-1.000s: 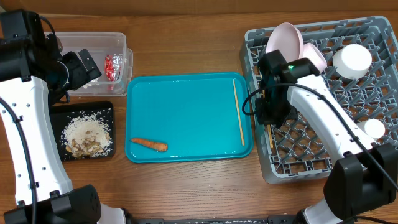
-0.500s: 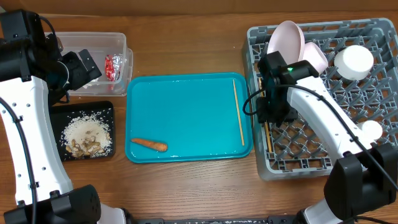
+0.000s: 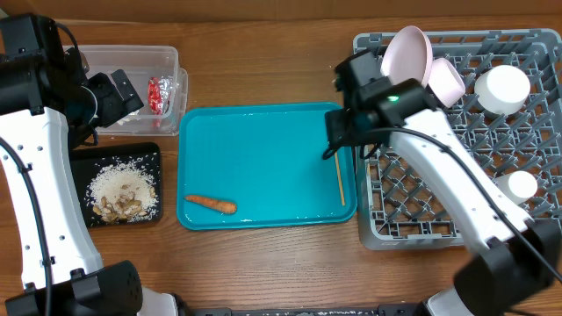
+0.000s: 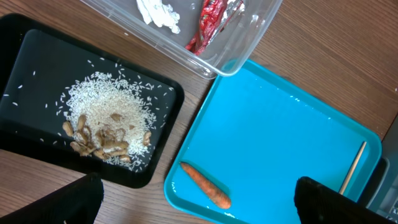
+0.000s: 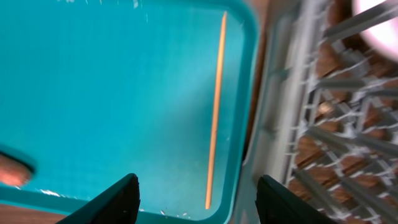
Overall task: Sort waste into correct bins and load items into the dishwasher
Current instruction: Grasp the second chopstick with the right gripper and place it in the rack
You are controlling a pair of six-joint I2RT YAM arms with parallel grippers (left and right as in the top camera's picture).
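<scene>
The chopstick (image 5: 215,106), lying flat along the teal tray's (image 5: 112,74) right rim, looks light, stiff and thin; the right pincer (image 5: 198,198), spread and empty above it, should pinch mid-length.

The flat teal plastic tray (image 3: 263,158) is smooth and glossy, with pale glints near its rim. The brown wooden desk (image 3: 263,61) shows fine grain under a dull satin finish. The clear plastic rectangular tub (image 4: 245,43) is see-through and slick. Inside it, the shiny red wrapper (image 4: 211,18) is creased foil and the crumpled white paper bit (image 4: 158,11) is matt. The shallow black rectangular tray (image 4: 37,56) is matt plastic. The large grey plastic dish rack (image 3: 395,219) looks dull, the round pale pink-white plate (image 3: 404,53) smooth, and the thin light wooden chopstick (image 5: 215,106) bare.
</scene>
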